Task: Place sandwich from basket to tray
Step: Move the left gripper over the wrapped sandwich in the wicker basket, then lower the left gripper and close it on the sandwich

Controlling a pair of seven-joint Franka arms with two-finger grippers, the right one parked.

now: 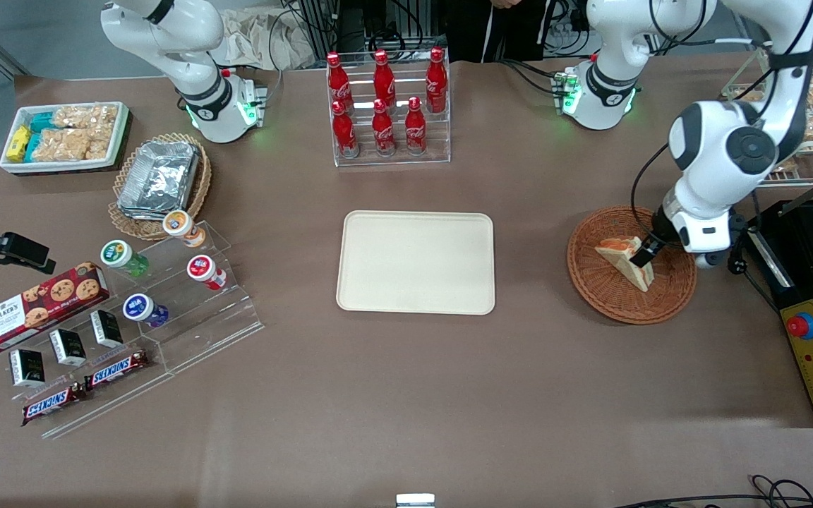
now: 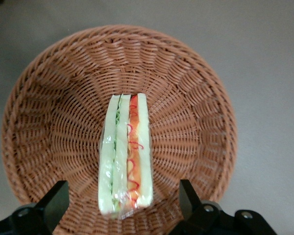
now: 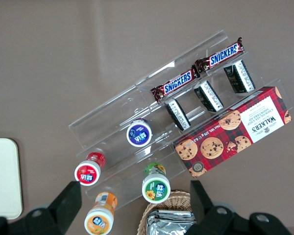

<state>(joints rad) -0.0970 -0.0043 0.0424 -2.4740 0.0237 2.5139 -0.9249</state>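
Snickers bars [image 1: 85,384] on a clear acrylic riser [image 1: 188,331] are being shown nearest the front camera, toward the parked arm's end of the desk [image 1: 406,409], with a wide bare stretch of desk beside them. Nearer the middle, the tray [image 1: 416,262] is lying flat with open room on every edge, and a rack of cola bottles [image 1: 387,106] is standing farther from the camera than it. Toward the working arm's end, the basket [image 1: 600,282] is sitting well apart from the tray. The sandwich [image 2: 126,156] is being seen in the basket, standing on edge near its middle. The pincer [image 1: 645,254] is hanging just above the sandwich, its fingers [image 2: 54,203] spread wide, one on each side and touching nothing. Part of the basket's rim is being covered by the arm in the front view, and the fingers' bases are being cut off in the wrist view.
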